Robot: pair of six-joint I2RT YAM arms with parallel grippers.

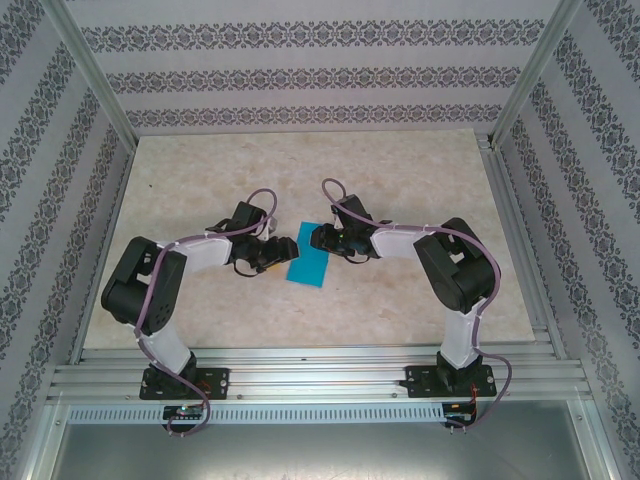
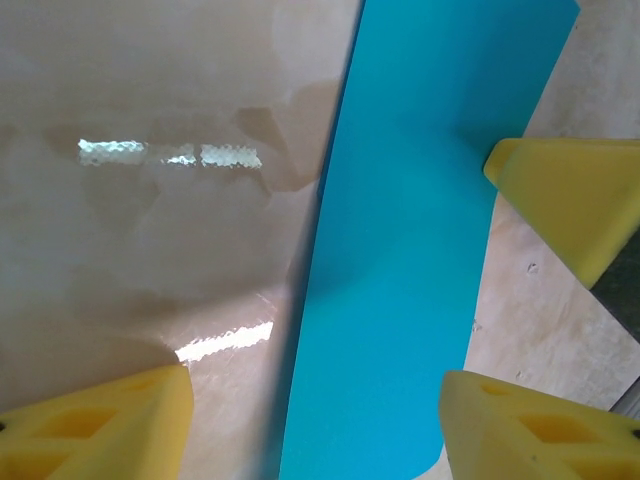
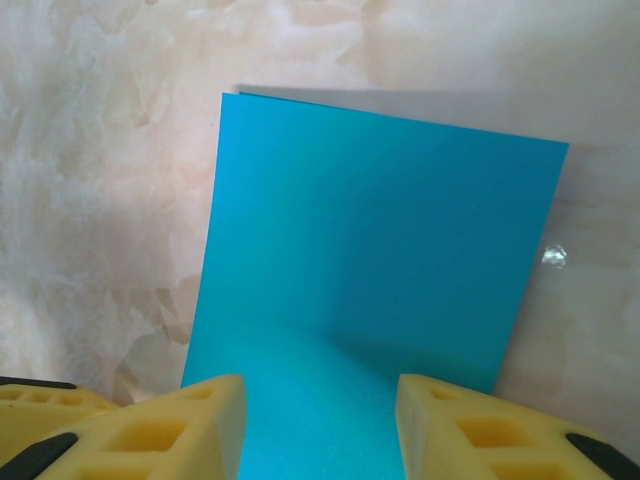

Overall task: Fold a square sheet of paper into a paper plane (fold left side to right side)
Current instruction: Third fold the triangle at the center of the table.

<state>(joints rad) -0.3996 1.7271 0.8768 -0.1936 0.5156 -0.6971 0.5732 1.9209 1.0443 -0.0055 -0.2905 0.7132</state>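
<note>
sheet: a thin cyan-blue square sheet of paper (image 1: 307,266) is seen lying flat on the pale marbled tabletop (image 1: 400,170), between the two grippers. it reads as a narrow rectangle. a second layer's edge is glimpsed along its far side in the right wrist view, so it is judged to be already doubled over.
left claw: the yellow-fingered left gripper (image 2: 318,385) is released, with its jaws held wide. the blue strip runs between them, one finger over bare table and the other at the paper's edge.
right claw: the right gripper (image 3: 320,405) is likewise unclenched, jaws apart. its tips are set at the sheet's near edge, where the paper is slightly dimpled. nothing is grasped.
handling: the sheet is judged very light, limp and easily creased. it is likely to slide on the glossy top unless it is pinned.
hold: a free edge or corner is best pinched while the opposite side is pressed down.
</note>
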